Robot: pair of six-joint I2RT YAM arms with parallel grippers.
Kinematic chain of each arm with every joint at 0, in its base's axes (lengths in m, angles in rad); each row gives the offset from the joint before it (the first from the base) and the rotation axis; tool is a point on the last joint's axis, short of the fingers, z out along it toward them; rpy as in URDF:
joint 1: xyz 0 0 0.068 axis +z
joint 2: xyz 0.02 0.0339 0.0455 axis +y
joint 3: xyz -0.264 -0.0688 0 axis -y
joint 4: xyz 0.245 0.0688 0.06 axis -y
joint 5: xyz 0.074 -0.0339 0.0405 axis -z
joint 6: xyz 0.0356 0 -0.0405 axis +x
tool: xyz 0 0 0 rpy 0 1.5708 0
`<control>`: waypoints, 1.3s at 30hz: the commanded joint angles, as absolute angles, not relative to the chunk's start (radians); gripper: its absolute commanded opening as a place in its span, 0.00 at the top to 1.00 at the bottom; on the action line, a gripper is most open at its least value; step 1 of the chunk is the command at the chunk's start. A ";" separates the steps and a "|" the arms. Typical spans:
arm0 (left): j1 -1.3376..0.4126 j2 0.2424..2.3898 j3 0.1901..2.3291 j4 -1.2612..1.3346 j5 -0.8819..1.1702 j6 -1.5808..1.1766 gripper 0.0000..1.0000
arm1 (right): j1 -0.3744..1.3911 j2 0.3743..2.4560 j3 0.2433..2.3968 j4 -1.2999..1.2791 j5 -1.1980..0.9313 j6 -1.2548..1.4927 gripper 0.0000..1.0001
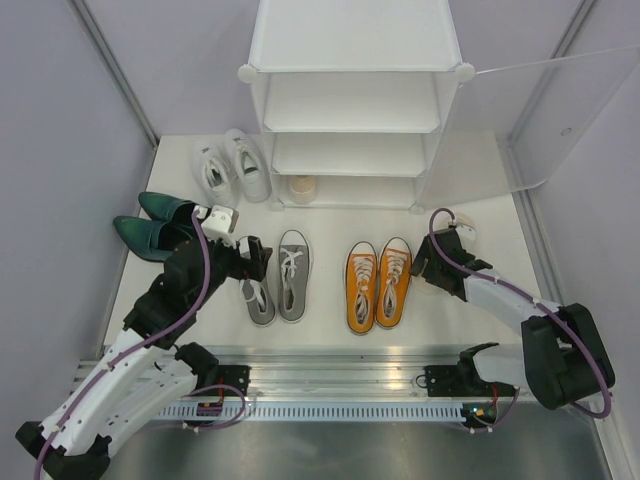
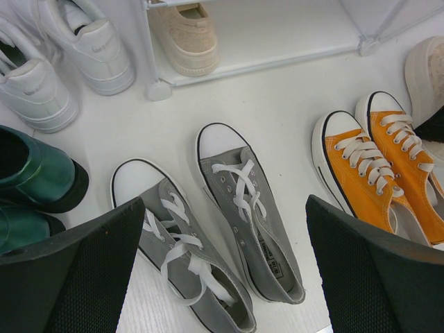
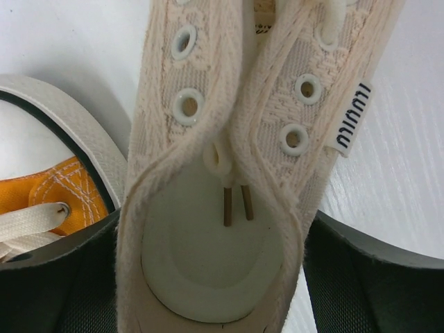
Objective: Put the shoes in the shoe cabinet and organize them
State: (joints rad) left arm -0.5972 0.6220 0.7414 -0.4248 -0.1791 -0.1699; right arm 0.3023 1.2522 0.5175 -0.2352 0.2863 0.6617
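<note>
On the white worktop [image 1: 330, 225] near the shoe cabinet's [image 1: 350, 100] right front corner, the right gripper [image 3: 211, 277] is straddling the heel of a cream shoe [image 3: 215, 139]. Its fingers [image 3: 55, 284] are lying along both sides, though I cannot tell whether they are squeezing. The left gripper [image 1: 252, 260] is hovering spread wide over the grey shoes [image 1: 278, 285], and the other cream shoe [image 1: 302, 187] is sitting on the cabinet's bottom shelf.

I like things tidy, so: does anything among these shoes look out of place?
Yes, the cream pair is split. One cream shoe sits on the bottom shelf of the cabinet, while its mate lies outside, to the right of the orange pair.
</note>
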 commanded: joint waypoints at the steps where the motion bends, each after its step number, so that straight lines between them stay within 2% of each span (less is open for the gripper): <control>1: -0.601 0.629 0.778 -0.422 -0.167 -0.132 0.00 | 0.311 1.246 0.540 -0.276 0.253 0.637 0.59; 4: -0.601 0.629 0.779 -0.422 -0.164 -0.132 0.00 | 0.311 1.227 0.545 -0.291 0.281 0.638 0.38; 10: -0.601 0.630 0.781 -0.420 -0.160 -0.132 0.00 | 0.313 1.207 0.554 -0.330 0.353 0.672 0.20; 14: -0.603 0.627 0.779 -0.422 -0.160 -0.132 0.00 | 0.311 1.206 0.549 -0.342 0.409 0.701 0.18; 16: -0.603 0.626 0.779 -0.422 -0.160 -0.132 0.00 | 0.313 1.207 0.540 -0.341 0.420 0.719 0.13; 22: -0.604 0.627 0.779 -0.420 -0.158 -0.132 0.00 | 0.313 1.235 0.523 -0.325 0.448 0.771 0.10; 25: -0.604 0.629 0.779 -0.423 -0.158 -0.132 0.00 | 0.313 1.241 0.512 -0.308 0.456 0.788 0.04; 28: -0.604 0.629 0.779 -0.423 -0.158 -0.132 0.00 | 0.311 1.238 0.511 -0.308 0.463 0.792 0.04; 30: -0.606 0.630 0.779 -0.423 -0.160 -0.132 0.00 | 0.311 1.232 0.508 -0.304 0.465 0.788 0.07; 32: -0.606 0.630 0.779 -0.423 -0.160 -0.132 0.00 | 0.311 1.226 0.503 -0.288 0.450 0.769 0.16; 33: -0.606 0.630 0.781 -0.423 -0.160 -0.132 0.00 | 0.311 1.217 0.497 -0.282 0.439 0.764 0.29; 35: -0.606 0.630 0.779 -0.423 -0.163 -0.130 0.00 | 0.313 1.207 0.491 -0.268 0.419 0.749 0.41; 36: -0.606 0.630 0.779 -0.425 -0.163 -0.130 0.00 | 0.311 1.192 0.486 -0.267 0.414 0.743 0.52; 39: -0.606 0.629 0.782 -0.425 -0.163 -0.130 0.00 | 0.311 1.145 0.476 -0.252 0.373 0.716 0.65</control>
